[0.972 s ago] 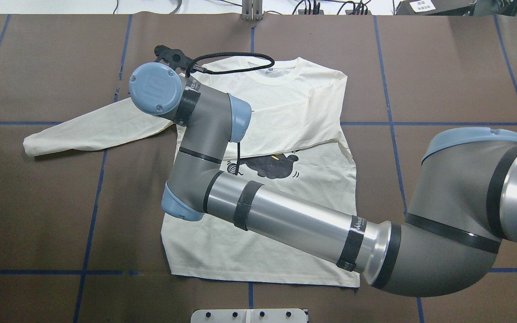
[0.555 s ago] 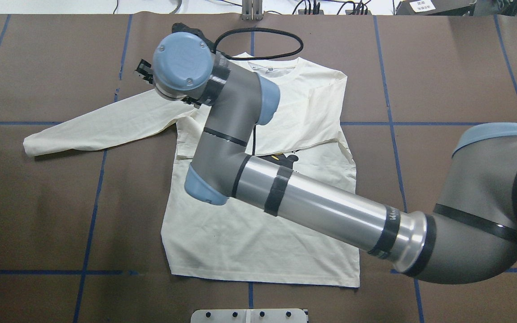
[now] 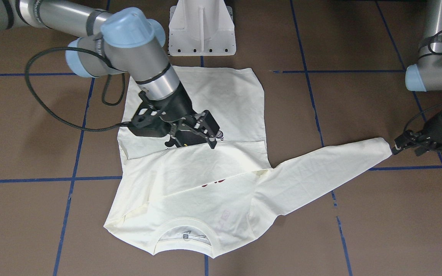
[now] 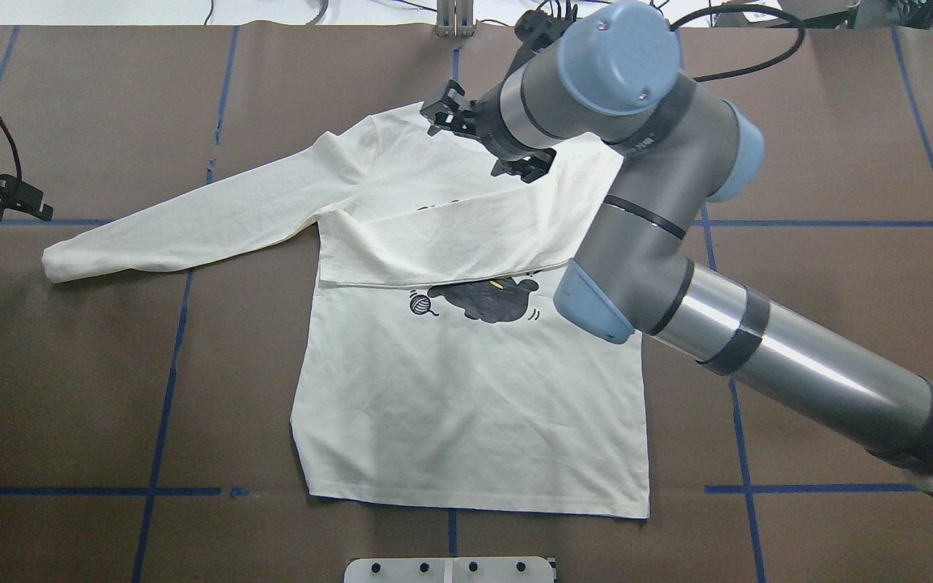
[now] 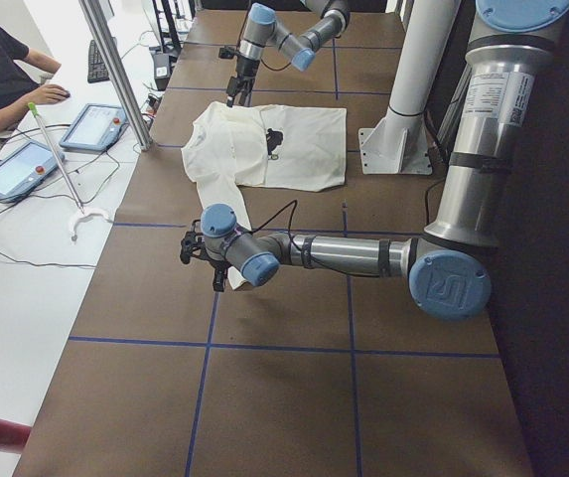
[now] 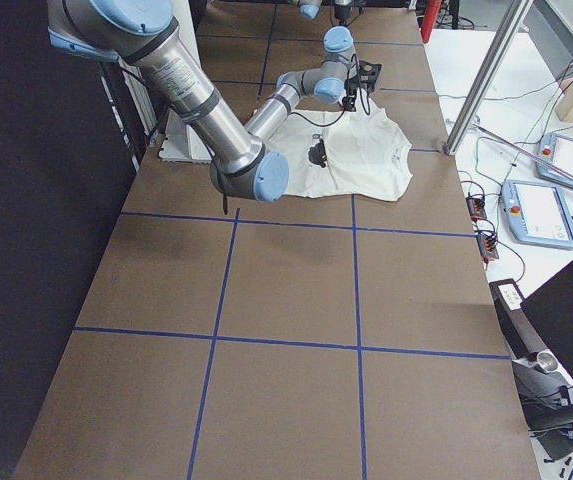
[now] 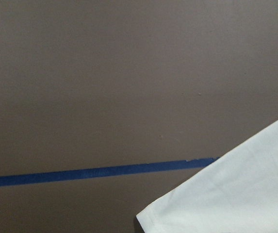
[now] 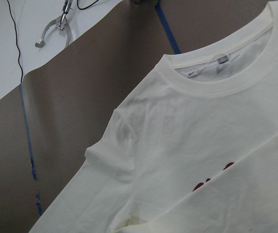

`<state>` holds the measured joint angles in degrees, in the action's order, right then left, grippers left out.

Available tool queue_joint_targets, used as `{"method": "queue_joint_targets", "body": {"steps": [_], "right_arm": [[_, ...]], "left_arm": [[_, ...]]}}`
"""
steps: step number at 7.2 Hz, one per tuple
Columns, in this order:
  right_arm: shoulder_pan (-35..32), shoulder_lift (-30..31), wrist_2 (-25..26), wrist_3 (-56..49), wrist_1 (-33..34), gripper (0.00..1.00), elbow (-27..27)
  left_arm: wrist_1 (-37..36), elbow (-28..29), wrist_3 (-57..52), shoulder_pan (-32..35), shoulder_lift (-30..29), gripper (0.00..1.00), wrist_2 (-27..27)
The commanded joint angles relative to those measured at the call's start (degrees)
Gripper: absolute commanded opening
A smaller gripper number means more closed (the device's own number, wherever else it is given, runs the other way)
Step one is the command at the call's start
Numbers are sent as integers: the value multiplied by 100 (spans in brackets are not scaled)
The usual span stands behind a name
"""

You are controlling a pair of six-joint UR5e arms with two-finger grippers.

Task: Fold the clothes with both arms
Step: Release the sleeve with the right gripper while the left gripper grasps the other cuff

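Shirt [image 4: 466, 405]: lies flat on the brown bench [image 4: 94, 364], with its collar [image 3: 184, 245] on the side away from the robot.
Folded sleeve [image 4: 466, 235]: laid across the chest, its edge just above the cat print [image 4: 487, 298], with a bit of red lettering [image 3: 213, 182] showing.
Straight sleeve [image 4: 191, 223]: stretched out over the bench toward the robot's left.
Right gripper [image 3: 191, 141]: raised above the shirt's body, jaws spread, holding nothing.
Left gripper [image 3: 397, 146]: low, just beside the straight sleeve's cuff [image 3: 384, 147]; the jaws are wide apart.
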<state>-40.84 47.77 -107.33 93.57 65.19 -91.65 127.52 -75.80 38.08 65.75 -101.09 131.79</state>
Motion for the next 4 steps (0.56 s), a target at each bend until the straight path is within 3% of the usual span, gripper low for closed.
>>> {"method": "queue_joint_targets", "body": {"steps": [1,3,4], "right_arm": [[-29,356,-24,-67,-6,99,-379],[-3,365,11,-67,-15,99,-379],[-3,365,11,-49,-7,99,-388]], "left_arm": [[36,381,42,-262,-148,75,-13],[36,399,51,-421,-121,66,-21],[36,399,103,-448,-130,51,-21]]}}
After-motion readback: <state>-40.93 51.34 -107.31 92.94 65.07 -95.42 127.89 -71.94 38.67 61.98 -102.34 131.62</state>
